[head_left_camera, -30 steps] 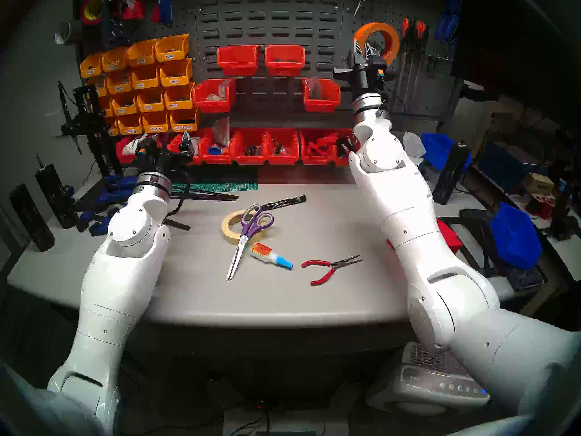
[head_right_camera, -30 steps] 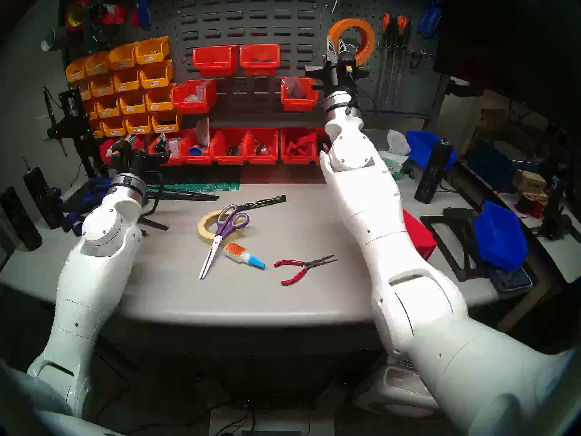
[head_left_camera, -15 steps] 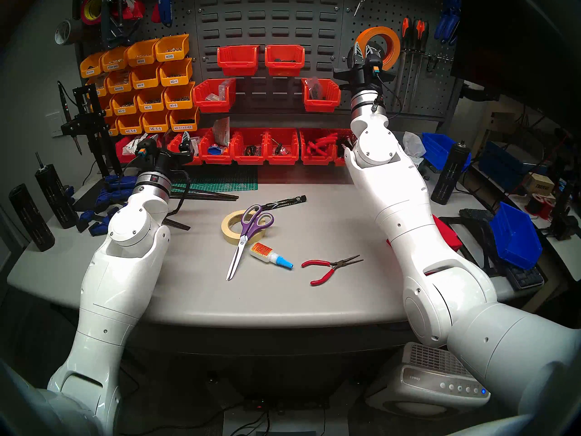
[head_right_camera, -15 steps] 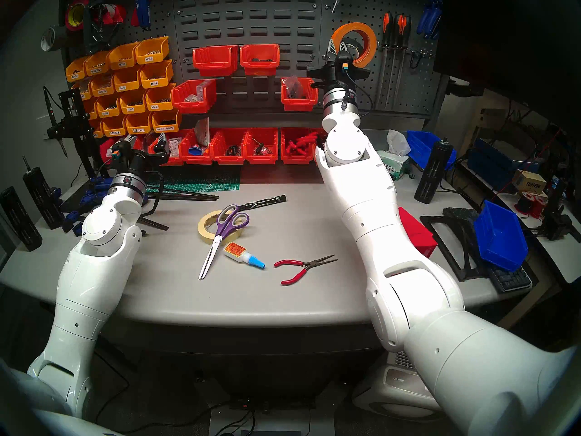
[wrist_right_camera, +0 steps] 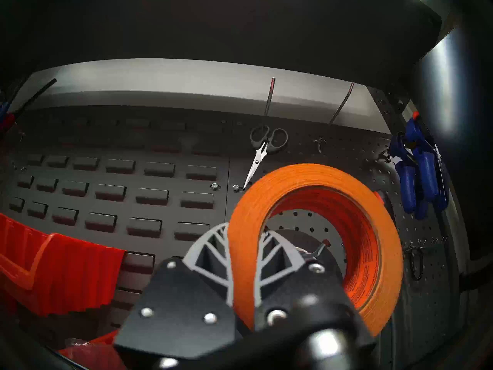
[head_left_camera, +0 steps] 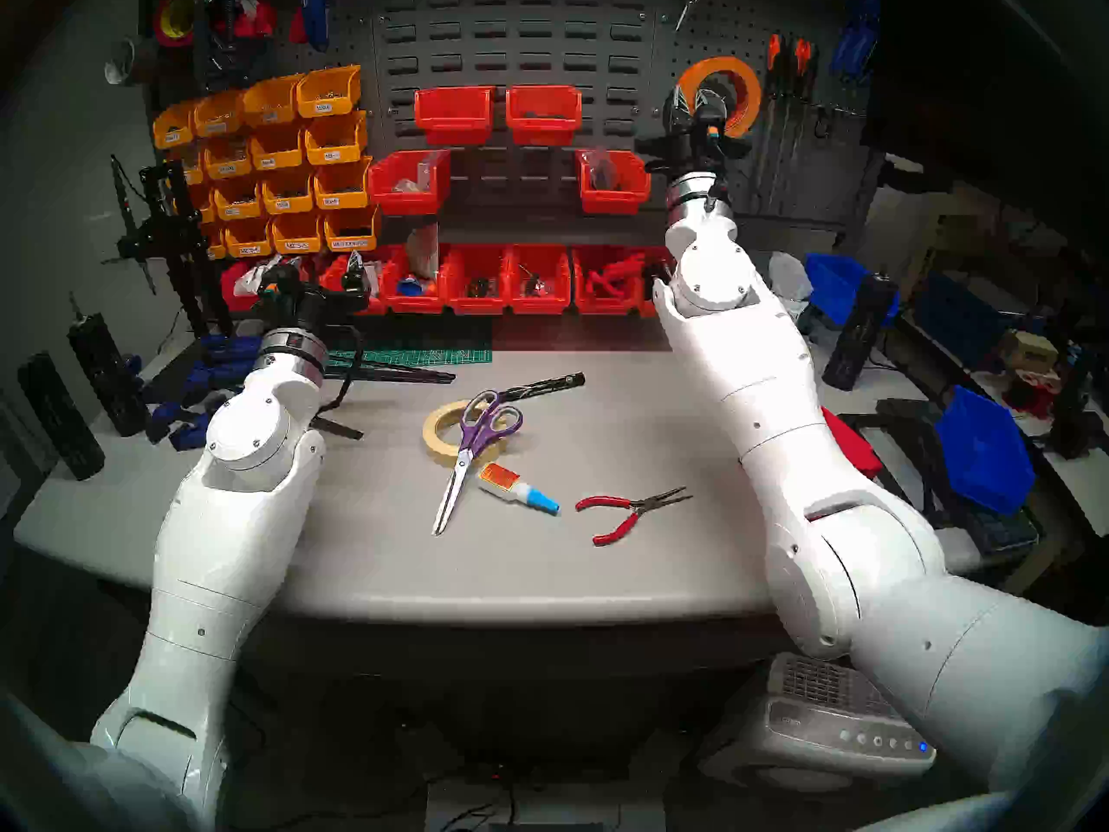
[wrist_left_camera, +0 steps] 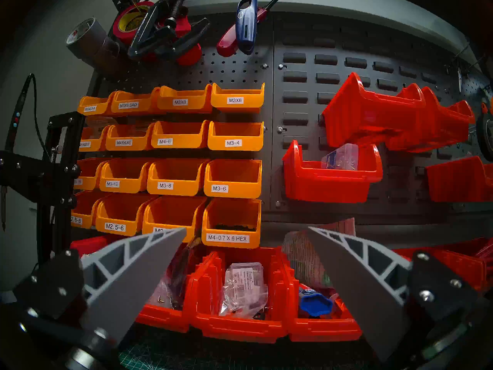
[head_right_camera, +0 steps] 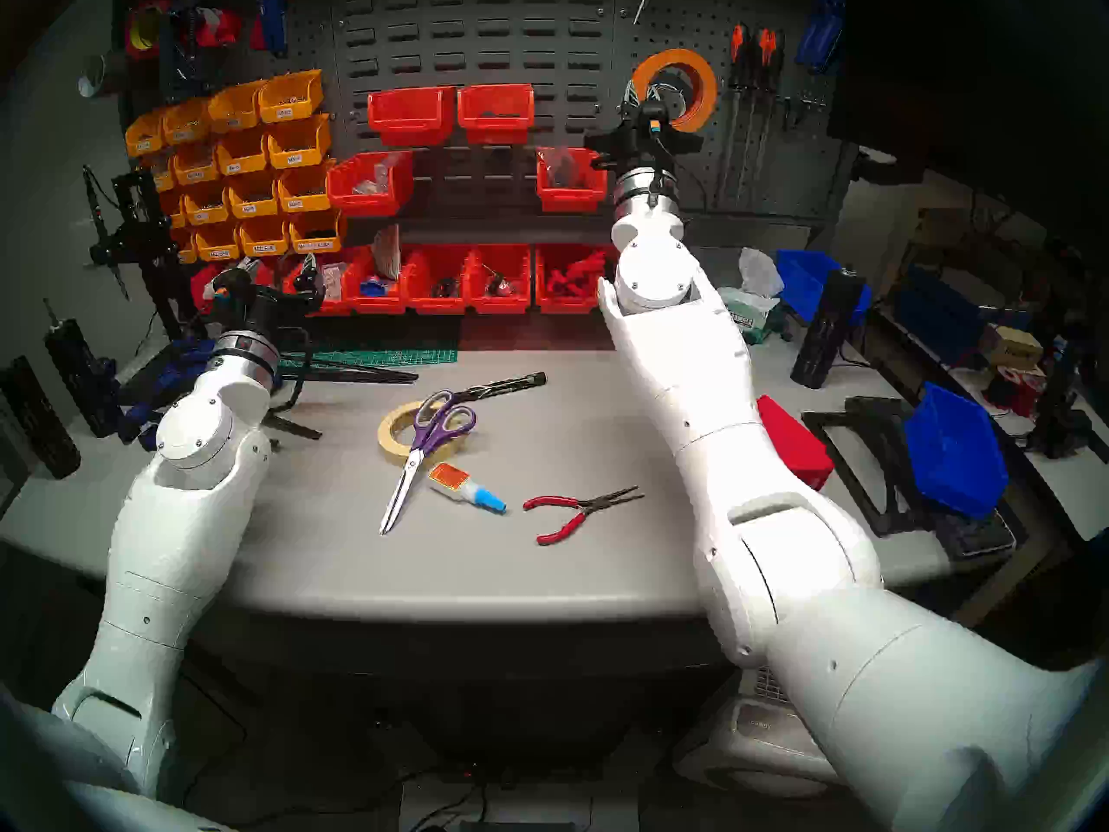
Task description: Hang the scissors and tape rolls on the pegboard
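Partly, the orange tape roll (wrist_right_camera: 314,190) hides the pegboard (wrist_right_camera: 426,281) — hook tip barely visible.

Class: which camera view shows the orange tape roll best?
The right wrist view: the orange tape roll fills the frame, pinched by the right hand before the pegboard. Both head views show it small and distant. The left wrist view doesn't clearly show it.

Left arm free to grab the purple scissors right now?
Probably yes: the left gripper is open and empty, and the scissors lie uncovered atop the cream tape, with the green mat and black rods partly between.
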